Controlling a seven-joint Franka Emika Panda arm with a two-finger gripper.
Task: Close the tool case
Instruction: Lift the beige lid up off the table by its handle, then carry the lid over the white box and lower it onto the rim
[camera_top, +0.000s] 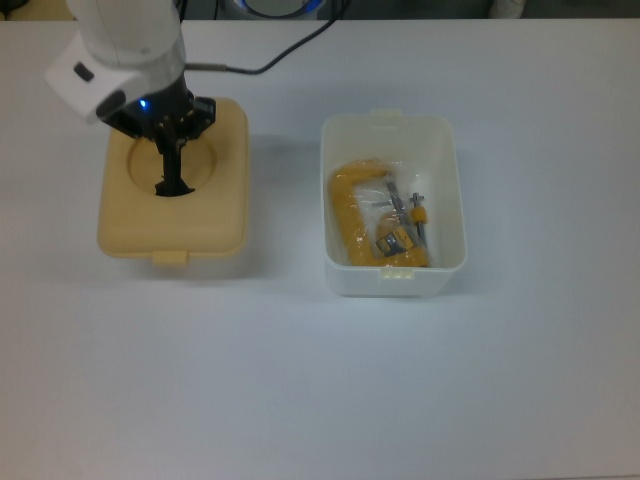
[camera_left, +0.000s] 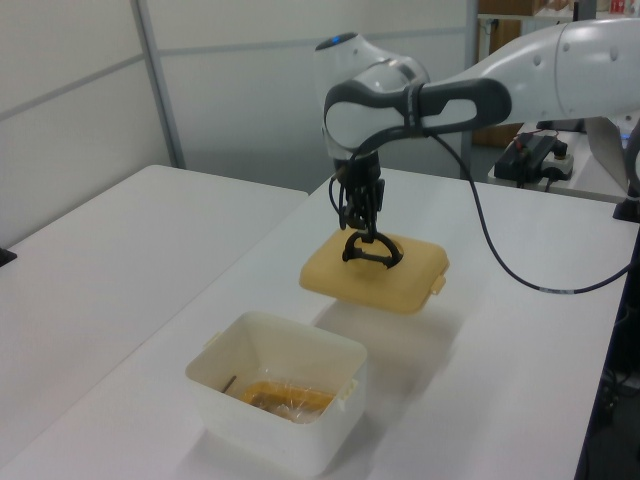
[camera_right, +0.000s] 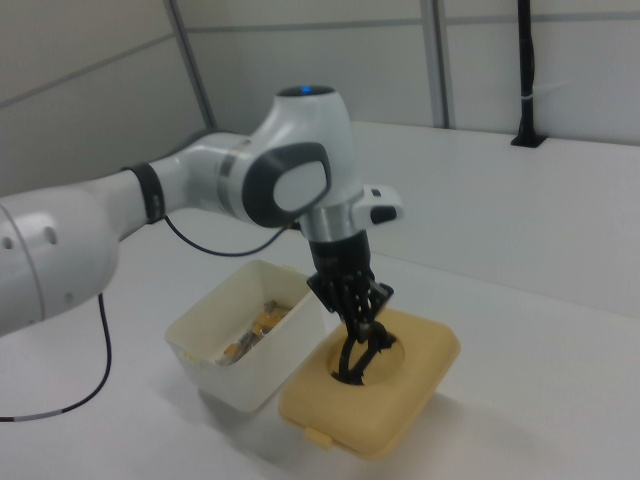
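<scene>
above the table (camera_left: 150, 260), jaws (camera_left: 362, 232) grip the raised lid (camera_left: 375, 275) by its handle (camera_left: 372, 250).

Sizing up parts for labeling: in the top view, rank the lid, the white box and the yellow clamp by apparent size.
1. Lid and white box: look alike; the lid is lifted nearer the camera, so unsure.
2. Yellow clamp: clearly smallest, inside the box.

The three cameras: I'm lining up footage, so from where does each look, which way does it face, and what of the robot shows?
Top view: overhead, looking straight down at the table; shows the wrist and gripper on the handle of the tan lid.
Left view: beside the table, raised, white box nearest; shows the forearm and gripper.
Right view: opposite side, raised, lid nearest; shows the arm and gripper.
All three share the lid, the gripper and the box holding the yellow clamp.
</scene>
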